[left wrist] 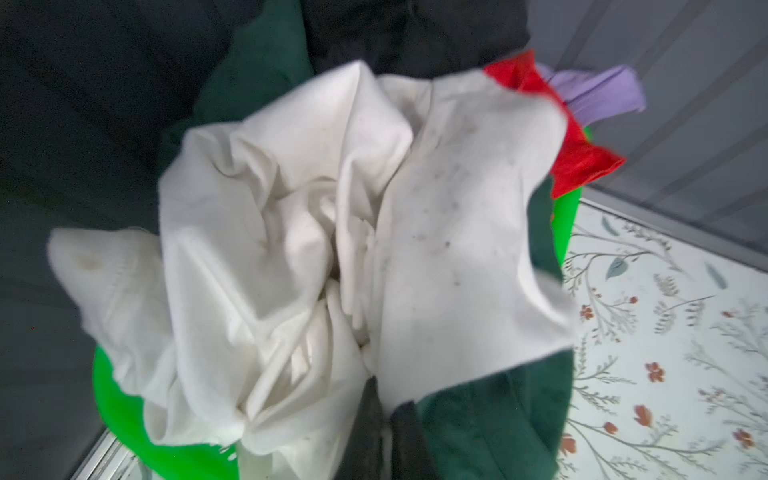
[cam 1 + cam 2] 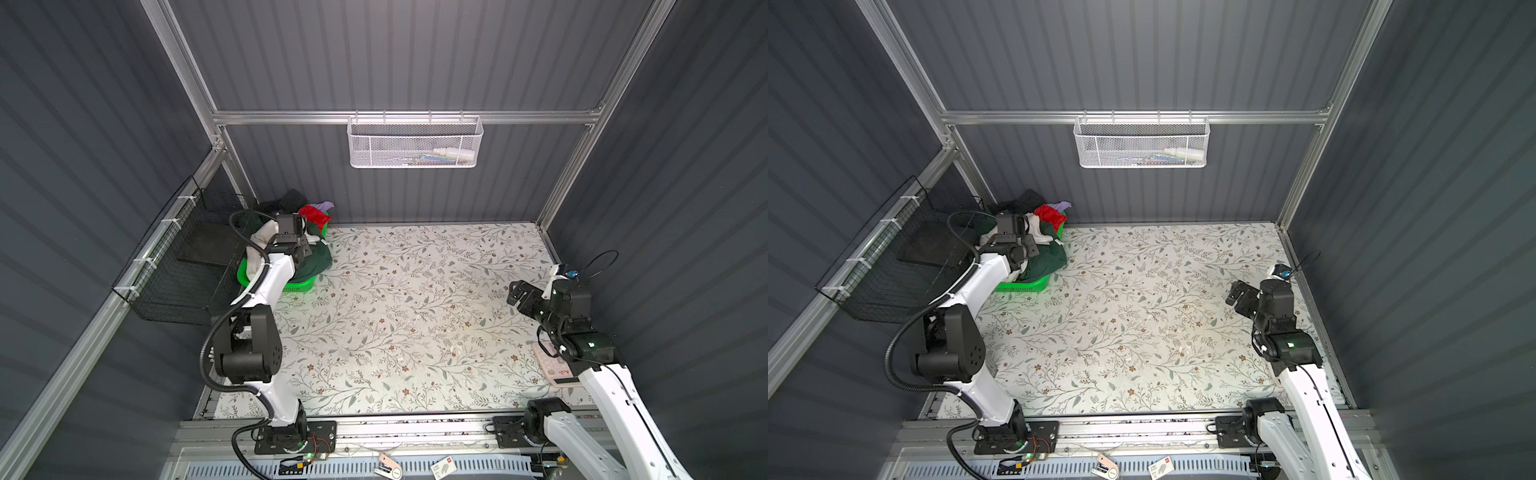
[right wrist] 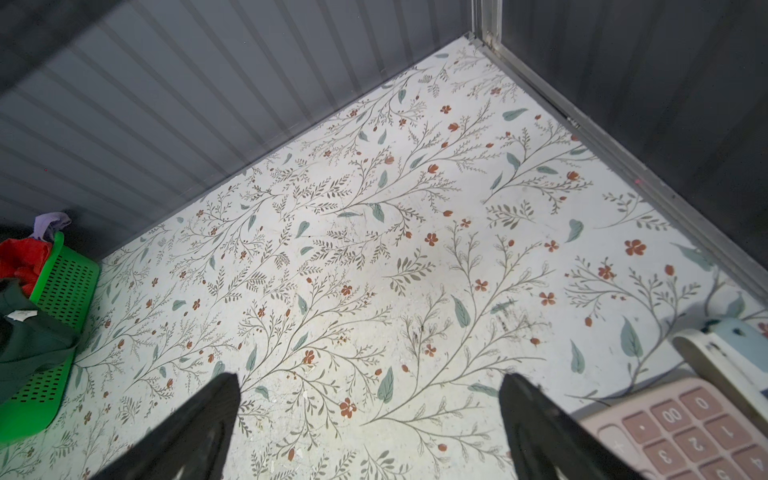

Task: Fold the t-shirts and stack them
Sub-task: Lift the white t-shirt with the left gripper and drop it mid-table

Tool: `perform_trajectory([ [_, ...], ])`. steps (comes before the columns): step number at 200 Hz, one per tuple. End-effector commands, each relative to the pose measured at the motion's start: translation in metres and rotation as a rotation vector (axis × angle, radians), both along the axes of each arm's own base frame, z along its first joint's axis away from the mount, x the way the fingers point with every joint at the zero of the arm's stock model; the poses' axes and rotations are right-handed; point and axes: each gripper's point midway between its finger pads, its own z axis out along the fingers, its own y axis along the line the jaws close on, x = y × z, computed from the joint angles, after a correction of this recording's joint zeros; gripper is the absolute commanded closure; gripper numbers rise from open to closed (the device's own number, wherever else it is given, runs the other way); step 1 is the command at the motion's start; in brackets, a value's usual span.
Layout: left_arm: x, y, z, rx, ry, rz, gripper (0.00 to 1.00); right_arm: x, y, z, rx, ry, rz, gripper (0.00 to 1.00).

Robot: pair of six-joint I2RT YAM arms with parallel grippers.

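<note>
The t-shirts lie heaped in a green plastic basket (image 2: 299, 286) at the table's back left. A crumpled cream-white t-shirt (image 1: 332, 228) tops the pile. A dark green one (image 2: 318, 259) hangs over the basket's rim. Red (image 2: 313, 214), lavender (image 2: 326, 205) and black (image 2: 286, 199) ones sit behind it. My left gripper (image 1: 386, 399) is down in the pile, its jaws shut on a fold of the cream-white t-shirt, with dark green cloth (image 1: 490, 419) against one finger. My right gripper (image 2: 517, 293) hovers open above the table's right side, with only the floral table showing between its fingers (image 3: 224, 399).
A pink calculator (image 2: 555, 365) lies at the right edge, under the right arm. On the left wall hangs a black wire basket (image 2: 178, 266), close beside the green basket. A white mesh basket (image 2: 415, 143) hangs on the back rail. The floral table (image 2: 415, 311) stretches between the arms.
</note>
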Motion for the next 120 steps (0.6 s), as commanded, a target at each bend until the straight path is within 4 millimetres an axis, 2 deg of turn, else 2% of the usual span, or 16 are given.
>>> perform_trajectory([
  [1, -0.011, -0.005, 0.058, -0.020, -0.120, -0.008, 1.00, 0.003, 0.005, 0.013, 0.040, -0.023, 0.011, 0.01],
  [28, -0.035, -0.006, 0.104, -0.014, -0.214, -0.004, 1.00, -0.001, 0.001, 0.013, 0.030, -0.041, -0.007, 0.01],
  [53, -0.060, -0.010, 0.149, 0.013, -0.333, -0.002, 1.00, -0.001, 0.008, 0.020, 0.019, -0.106, 0.052, 0.01],
  [69, -0.072, -0.016, 0.172, 0.033, -0.383, -0.004, 1.00, -0.005, -0.001, 0.021, -0.034, -0.109, 0.023, 0.01],
  [101, -0.081, -0.055, 0.210, 0.064, -0.435, -0.102, 1.00, -0.013, -0.020, 0.015, -0.121, -0.121, -0.049, 0.01],
  [120, -0.082, -0.077, 0.221, 0.041, -0.455, -0.165, 1.00, -0.018, -0.026, 0.013, -0.143, -0.144, -0.078, 0.01],
])
